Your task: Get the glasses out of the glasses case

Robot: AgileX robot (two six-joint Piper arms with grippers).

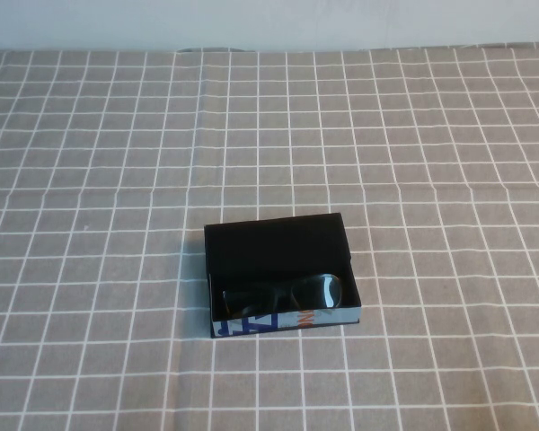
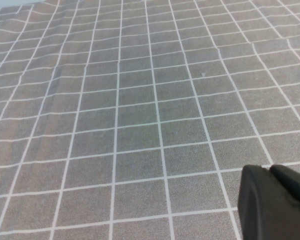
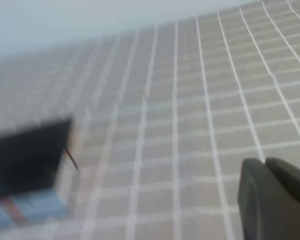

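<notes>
Glasses [image 1: 292,293] lie in the open glasses case [image 1: 278,247], reachable; left end effector [image 2: 275,202] and right end effector [image 3: 275,200] hang apart, both shut and empty.

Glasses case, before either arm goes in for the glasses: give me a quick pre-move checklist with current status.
1. Glasses case open, interior exposed: ok.
2. Glasses inside the case, lying along its printed front wall: ok.
3. Nothing covering the glasses from above: ok in the high view.
4. Case sitting flat on the checked tablecloth: ok.
5. Left hand over bare cloth, away from the case, empty: ok; open or shut: shut.
6. Right hand has the case in its wrist view, off to one side, not yet lined up: not ok; open or shut: shut.
</notes>
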